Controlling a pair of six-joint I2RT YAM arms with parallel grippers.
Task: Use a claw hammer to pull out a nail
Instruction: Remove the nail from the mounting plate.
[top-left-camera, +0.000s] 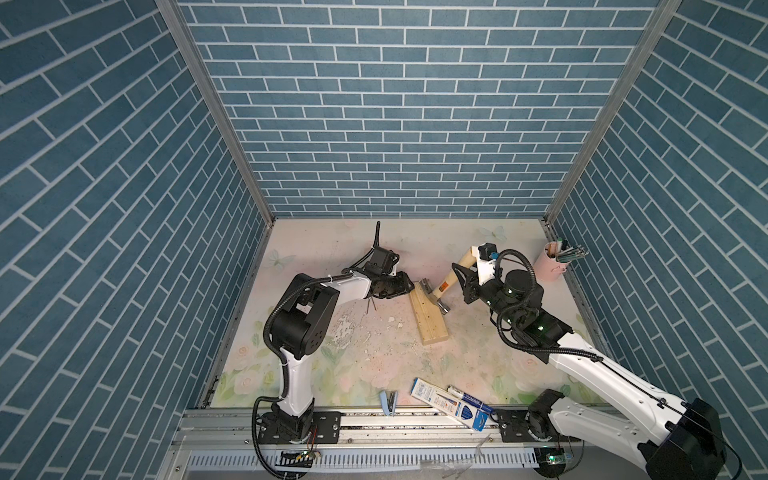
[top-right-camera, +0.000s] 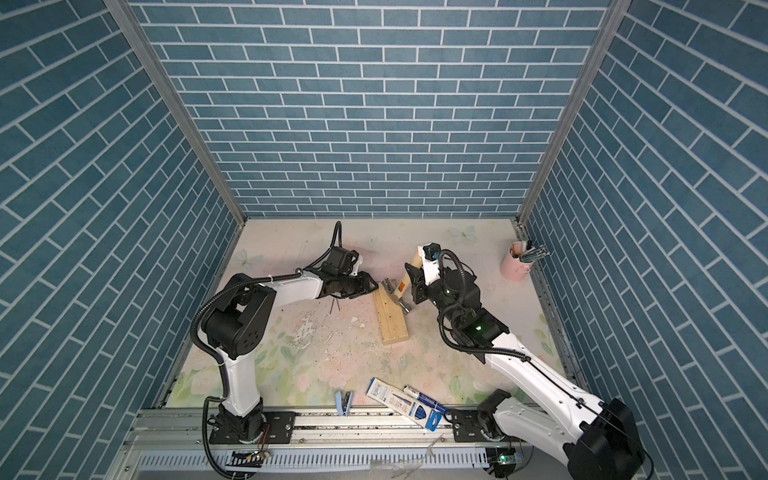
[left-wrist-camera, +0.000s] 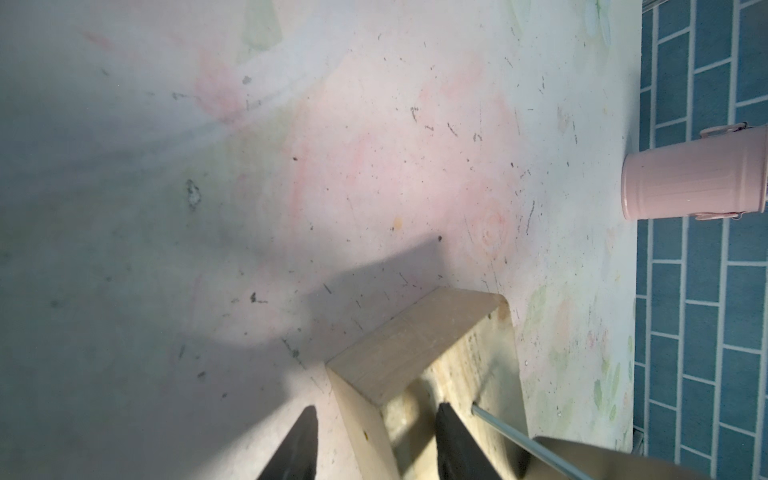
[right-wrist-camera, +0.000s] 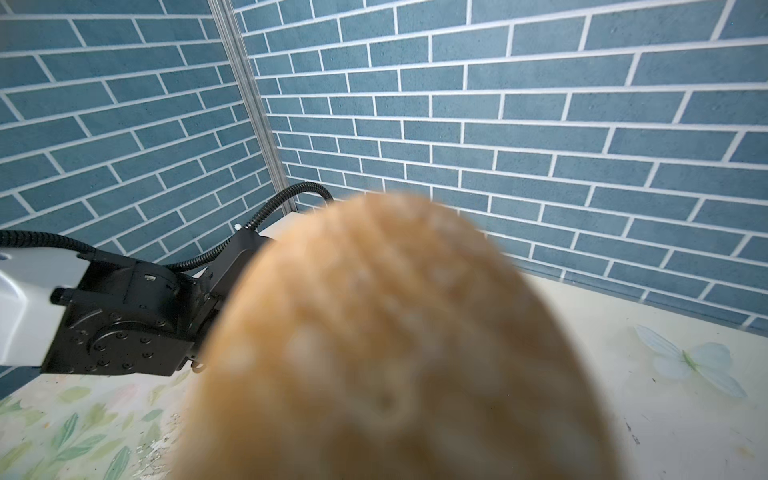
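Handle of the hammer (top-left-camera: 444, 286) is squeezed in the shut right claw (top-left-camera: 462, 279); it slants down from that claw toward the left claw (top-left-camera: 405, 287), head on the block (top-left-camera: 430, 322) beside the leaning nail (left-wrist-camera: 519, 436); left claw is half open, straddling the block's edge; right arm reaches low, so I think it does the pulling.

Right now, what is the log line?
left gripper: jaws astride wooden block | right gripper: jaws shut on claw hammer | nail: in block
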